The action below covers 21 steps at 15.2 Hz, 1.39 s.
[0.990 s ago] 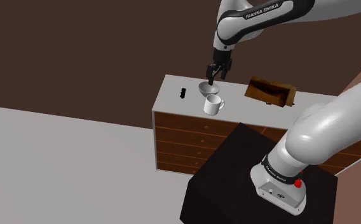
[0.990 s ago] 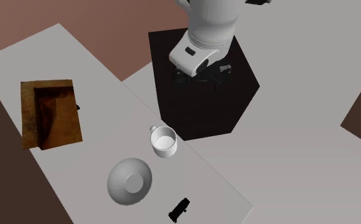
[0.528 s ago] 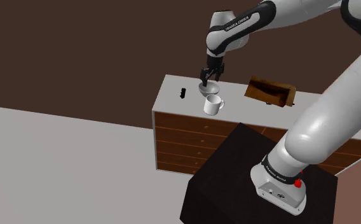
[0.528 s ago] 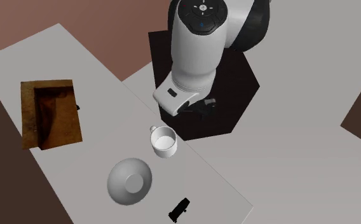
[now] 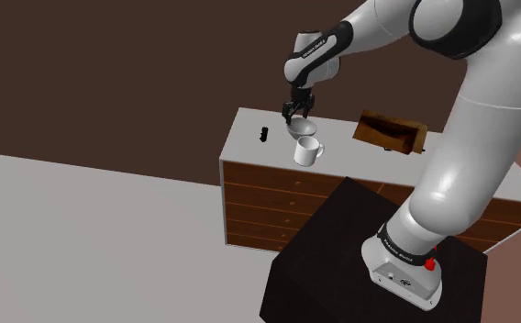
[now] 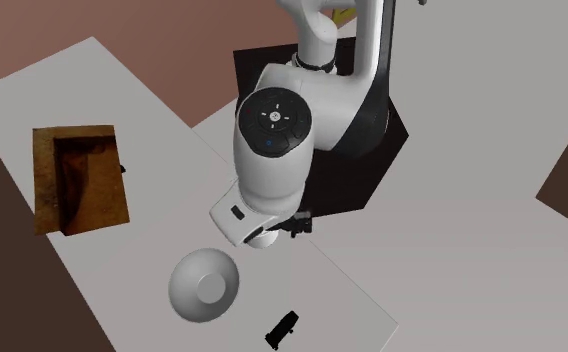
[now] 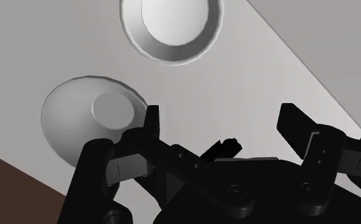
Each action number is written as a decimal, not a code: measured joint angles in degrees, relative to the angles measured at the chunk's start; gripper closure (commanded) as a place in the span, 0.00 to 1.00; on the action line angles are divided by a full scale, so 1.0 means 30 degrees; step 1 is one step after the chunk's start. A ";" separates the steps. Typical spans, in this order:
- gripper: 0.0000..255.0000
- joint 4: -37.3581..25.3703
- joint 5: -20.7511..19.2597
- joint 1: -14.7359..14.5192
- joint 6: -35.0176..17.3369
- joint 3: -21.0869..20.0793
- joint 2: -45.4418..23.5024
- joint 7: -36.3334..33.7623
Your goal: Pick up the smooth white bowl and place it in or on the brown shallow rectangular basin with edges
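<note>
The pale grey-white bowl [image 5: 304,128] [image 6: 203,284] [image 7: 90,114] stands upright on the dresser top, next to a white mug [image 5: 308,151] [image 7: 171,25]. The brown rectangular basin [image 5: 392,133] [image 6: 80,178] lies further along the top, towards the shoulder view's right. My gripper [image 5: 293,110] [image 7: 222,127] hangs open just above the bowl's far-left rim. In the wrist view the bowl sits outside the gap, beside one finger [image 7: 151,124]. Nothing is held. In the second exterior view the arm's forearm covers the mug.
A small black object [image 5: 264,134] [image 6: 281,329] [image 7: 224,147] lies on the top near its end, seen between the fingers in the wrist view. The dresser [image 5: 259,197] has wooden drawer fronts. The black stand [image 5: 341,248] sits in front of it.
The arm has swung towards the shoulder view's left, carrying the gripper from over the bowl to its left rim. In the second exterior view the forearm now covers the mug. Bowl unmoved.
</note>
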<state>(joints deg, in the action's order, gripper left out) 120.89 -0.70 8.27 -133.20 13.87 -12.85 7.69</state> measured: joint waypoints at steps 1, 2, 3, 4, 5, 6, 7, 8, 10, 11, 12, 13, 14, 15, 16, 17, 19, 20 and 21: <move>0.00 -0.0578 0.0183 0.0178 -0.0226 0.0034 -0.0737 0.0184; 0.00 -0.1000 0.0315 0.0282 -0.0483 0.0037 -0.1367 0.0223; 0.00 -0.1839 0.0493 0.0419 -0.0451 0.0018 -0.2138 0.0296; 0.00 -0.2765 0.0687 0.0588 -0.0460 -0.0014 -0.3003 0.0392; 0.00 -0.3313 0.0834 0.0780 -0.0617 -0.0013 -0.3656 0.0518; 0.00 -0.3936 0.0960 0.0939 -0.0727 -0.0022 -0.4331 0.0571; 0.00 -0.4868 0.1120 0.1207 -0.0612 -0.0031 -0.5092 0.0746; 0.00 -0.5510 0.1238 0.1337 -0.0736 -0.0060 -0.5791 0.0732; 0.00 -0.6704 0.1422 0.1645 -0.0713 -0.0097 -0.6872 0.0821; 0.00 -0.6875 0.1472 0.1728 -0.0813 -0.0110 -0.7119 0.0862; 0.00 -0.7008 0.1524 0.1775 -0.0984 -0.0145 -0.7413 0.0866; 0.00 -0.7131 0.1569 0.1842 -0.1096 -0.0173 -0.7646 0.0911; 0.00 -0.7224 0.1613 0.1896 -0.1237 -0.0204 -0.7875 0.0943; 0.00 -0.7212 0.1642 0.1900 -0.1416 -0.0233 -0.8043 0.0927; 0.00 -0.7227 0.1683 0.1948 -0.1599 -0.0267 -0.8239 0.0966; 0.00 -0.7372 0.1725 0.1993 -0.1704 -0.0304 -0.8488 0.0981; 0.00 -0.7366 0.1765 0.2038 -0.1907 -0.0337 -0.8690 0.1012; 0.00 -0.7366 0.1771 0.2050 -0.1935 -0.0340 -0.8714 0.1021; 0.00 -0.7376 0.1774 0.2053 -0.1948 -0.0344 -0.8735 0.1022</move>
<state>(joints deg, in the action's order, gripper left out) 98.76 4.62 14.43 -139.04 12.84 -39.05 10.76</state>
